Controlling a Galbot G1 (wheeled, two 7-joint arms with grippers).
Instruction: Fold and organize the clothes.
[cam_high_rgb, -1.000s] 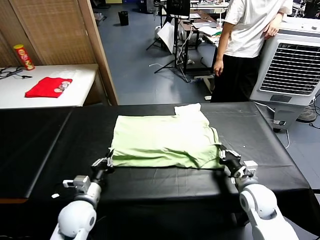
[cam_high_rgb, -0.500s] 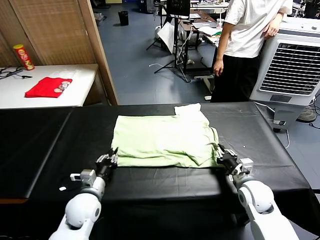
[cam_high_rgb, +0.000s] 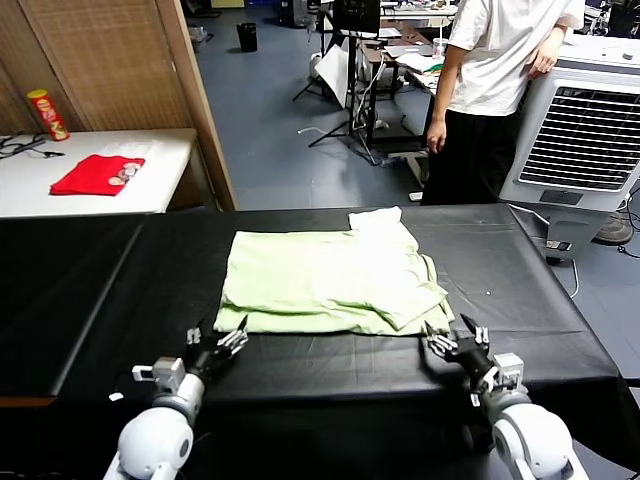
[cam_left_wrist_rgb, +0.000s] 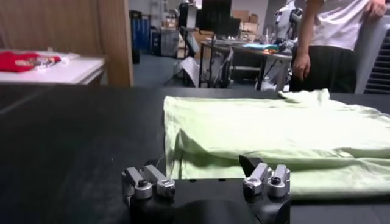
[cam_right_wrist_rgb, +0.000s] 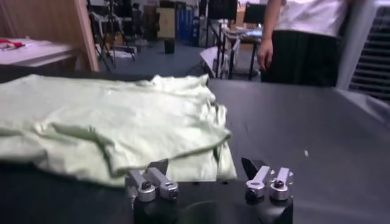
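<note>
A pale green shirt (cam_high_rgb: 325, 282) is lying folded at the middle of the black tabletop (cam_high_rgb: 120, 270), long axis running left to right, collar pointing to the right. Both end effectors, left (cam_high_rgb: 216, 343) and right (cam_high_rgb: 455, 343), are hovering open and empty beside its near corners; regripping both corners evenly looks wise.

Pale green shirt (cam_high_rgb: 325, 280), black table (cam_high_rgb: 120, 270)

Even, bright indoor light; wrist views perhaps slightly soft.
</note>
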